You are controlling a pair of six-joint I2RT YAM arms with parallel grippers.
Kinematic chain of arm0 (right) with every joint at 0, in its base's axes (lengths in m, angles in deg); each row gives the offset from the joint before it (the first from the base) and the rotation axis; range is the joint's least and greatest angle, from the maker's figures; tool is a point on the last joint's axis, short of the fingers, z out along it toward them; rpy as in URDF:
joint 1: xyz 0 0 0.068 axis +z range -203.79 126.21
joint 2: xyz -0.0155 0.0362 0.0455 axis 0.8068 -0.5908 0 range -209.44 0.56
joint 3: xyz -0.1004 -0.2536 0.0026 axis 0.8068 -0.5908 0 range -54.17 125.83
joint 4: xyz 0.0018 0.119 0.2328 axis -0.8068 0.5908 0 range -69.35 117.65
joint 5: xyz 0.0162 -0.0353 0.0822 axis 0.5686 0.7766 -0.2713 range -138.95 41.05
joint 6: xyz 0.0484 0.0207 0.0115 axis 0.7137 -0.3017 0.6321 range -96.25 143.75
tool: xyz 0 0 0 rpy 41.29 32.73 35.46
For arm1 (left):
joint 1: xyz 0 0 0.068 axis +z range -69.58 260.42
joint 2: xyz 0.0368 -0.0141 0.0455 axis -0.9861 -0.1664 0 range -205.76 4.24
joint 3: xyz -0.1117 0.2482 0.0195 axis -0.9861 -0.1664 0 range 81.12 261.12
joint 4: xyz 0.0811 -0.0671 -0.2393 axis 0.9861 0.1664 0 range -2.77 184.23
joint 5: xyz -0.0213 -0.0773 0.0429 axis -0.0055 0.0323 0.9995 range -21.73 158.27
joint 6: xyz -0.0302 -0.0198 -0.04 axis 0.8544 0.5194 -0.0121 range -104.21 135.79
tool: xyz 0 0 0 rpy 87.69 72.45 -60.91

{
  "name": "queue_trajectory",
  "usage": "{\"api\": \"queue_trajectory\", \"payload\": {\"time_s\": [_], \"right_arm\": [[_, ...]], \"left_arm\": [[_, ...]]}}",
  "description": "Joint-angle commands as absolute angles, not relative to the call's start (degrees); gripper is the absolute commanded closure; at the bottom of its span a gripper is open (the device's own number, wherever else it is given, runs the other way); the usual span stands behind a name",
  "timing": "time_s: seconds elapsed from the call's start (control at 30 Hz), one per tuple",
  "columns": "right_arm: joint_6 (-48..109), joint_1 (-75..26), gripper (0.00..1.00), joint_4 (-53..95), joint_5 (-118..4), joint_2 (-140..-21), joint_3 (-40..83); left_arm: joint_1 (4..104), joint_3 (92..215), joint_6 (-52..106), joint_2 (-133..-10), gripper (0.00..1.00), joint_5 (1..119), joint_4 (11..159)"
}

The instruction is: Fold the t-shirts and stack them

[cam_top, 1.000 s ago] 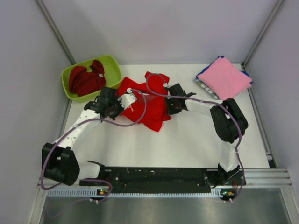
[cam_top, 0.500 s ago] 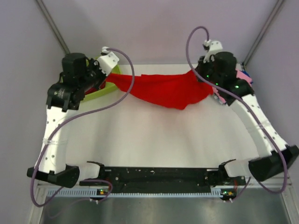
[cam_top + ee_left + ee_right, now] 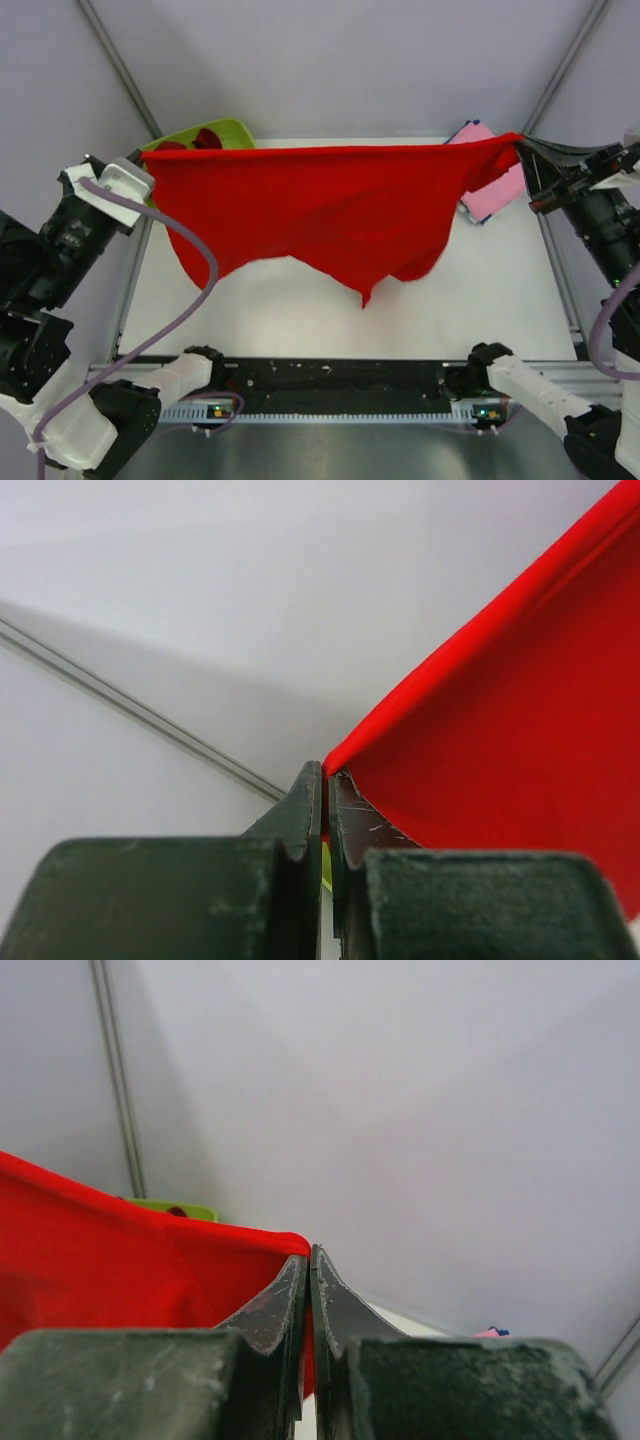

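text, labels, brands, numbers: none legible in any view.
red t-shirt [image 3: 320, 210]: plain cloth on the side that shows; no print can be read.
base rail [image 3: 340, 385]: small lit indicator dots only; no characters can be made out.

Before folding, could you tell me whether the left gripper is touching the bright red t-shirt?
Touching. The left wrist view shows the left gripper shut on a corner of the bright red t-shirt.
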State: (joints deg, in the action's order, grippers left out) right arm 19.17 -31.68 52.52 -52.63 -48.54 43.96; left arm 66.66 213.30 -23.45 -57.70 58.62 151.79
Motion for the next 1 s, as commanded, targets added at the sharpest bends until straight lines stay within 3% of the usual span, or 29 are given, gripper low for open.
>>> {"api": "queue_trajectory", "payload": {"time_s": [0.0,0.17,0.33,0.5,0.63,0.8,0.97], "right_arm": [[18.9,-31.6,1.0,52.8,-54.3,-48.8,45.5],[18.0,-31.6,1.0,53.1,-50.1,-56.4,43.8],[15.8,-31.9,1.0,53.2,-41.8,-69.2,50.1],[19.6,-40.2,1.0,53.9,-45.1,-84.8,65.1],[23.0,-45.8,1.0,60.0,-51.8,-94.2,84.0],[18.9,-45.9,1.0,60.0,-53.2,-91.5,87.6],[12.7,-46.0,1.0,60.5,-64.1,-79.0,69.4]], "left_arm": [[66.9,212.6,-24.5,-60.3,1.0,62.8,153.8],[66.9,207.0,-24.8,-61.9,1.0,65.0,150.8],[66.9,197.3,-25.1,-66.2,1.0,71.4,141.8],[67.1,192.8,-26.7,-73.7,1.0,79.2,128.2],[67.1,197.5,-28.2,-78.6,1.0,83.3,122.0],[67.2,202.1,-29.7,-79.5,1.0,80.7,122.1],[67.2,194.3,-30.8,-75.4,1.0,74.3,127.9]]}}
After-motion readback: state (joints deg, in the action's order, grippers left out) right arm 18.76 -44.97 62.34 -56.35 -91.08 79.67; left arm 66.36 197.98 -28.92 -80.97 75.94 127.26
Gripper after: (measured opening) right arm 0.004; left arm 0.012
